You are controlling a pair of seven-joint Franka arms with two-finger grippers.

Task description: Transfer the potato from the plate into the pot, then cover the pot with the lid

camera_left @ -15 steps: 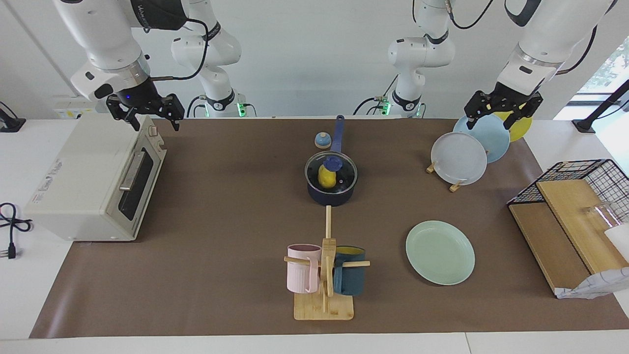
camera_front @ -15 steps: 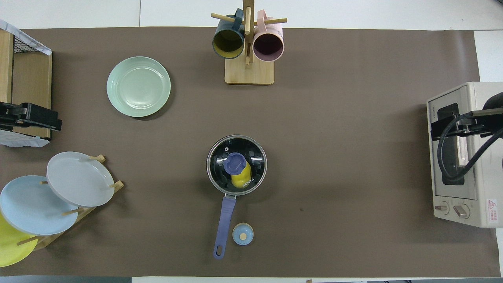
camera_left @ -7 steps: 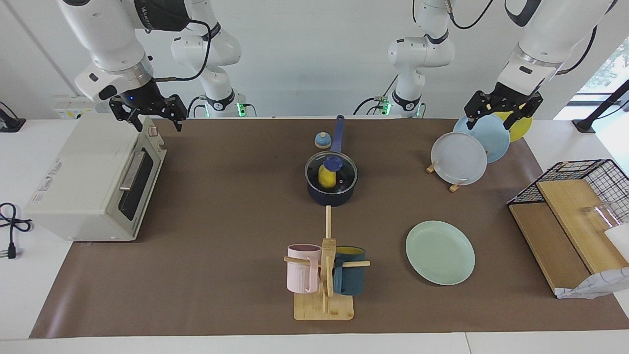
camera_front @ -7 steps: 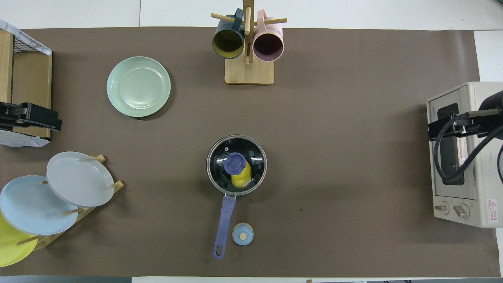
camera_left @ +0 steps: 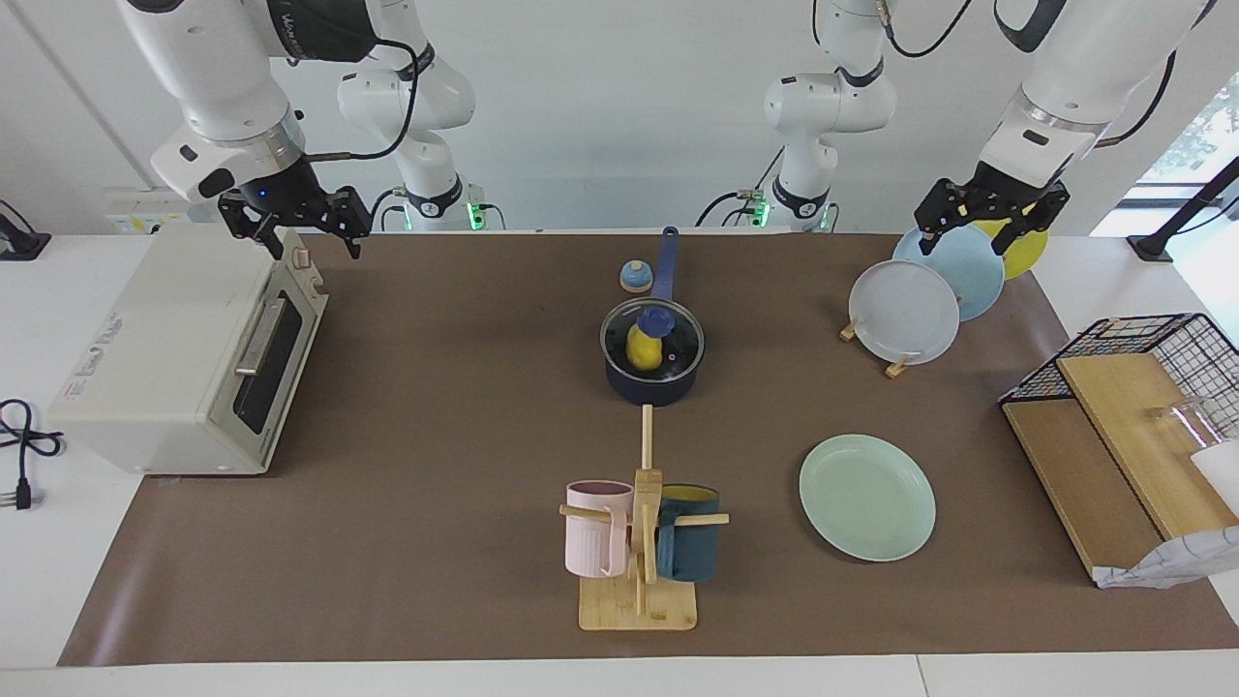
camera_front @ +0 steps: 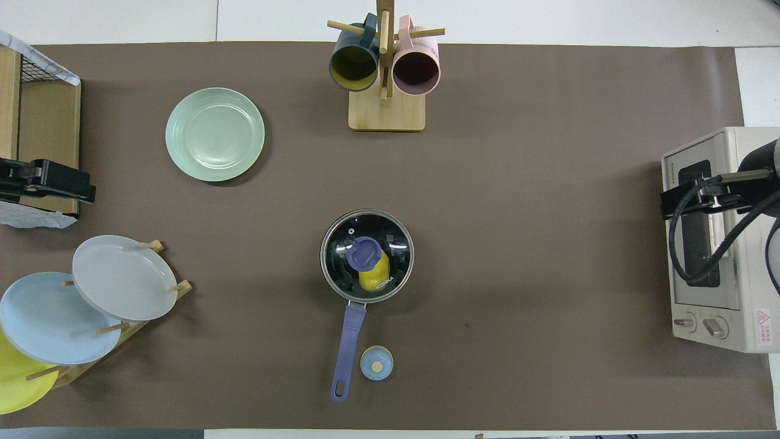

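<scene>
A: Entry, potato (camera_left: pixel 643 346). Position?

B: Inside the pot (camera_left: pixel 653 379), seen through the glass of the lid (camera_left: pixel 680 340). The overhead view shows the same yellow lump under the lid (camera_front: pixel 393 244), partly masked by the blue knob.

A: Lid seating?

B: Sits on the pot's rim, covering the opening. The pot (camera_front: pixel 351 323) stands mid-table, its long handle pointing toward the robots.

A: Plate?

B: Mint-green plate (camera_left: pixel 867 496) lies flat and bare, farther from the robots than the pot, toward the left arm's end of the table. Well apart from the pot.

A: Neighbouring items?

B: A small blue-topped wooden knob (camera_left: pixel 635 277) stands just beside the pot handle, nearer to the robots than the pot. The mug tree (camera_left: pixel 640 542), with a pink mug (camera_left: pixel 592 530) and a teal mug (camera_left: pixel 689 547), stands farther from the robots than the pot. The plate rack (camera_left: pixel 929 281), with grey-blue, light blue and yellow plates, is at the left arm's end; the toaster oven (camera_left: pixel 184 348) is at the right arm's end.

A: Grippers?

B: Left gripper (camera_left: pixel 979 235) is raised beside the plate rack, fingers spread, holding nothing. Right gripper (camera_left: pixel 308 235) is raised by the toaster oven's door, fingers likewise apart and empty. Neither touches any task item.
</scene>
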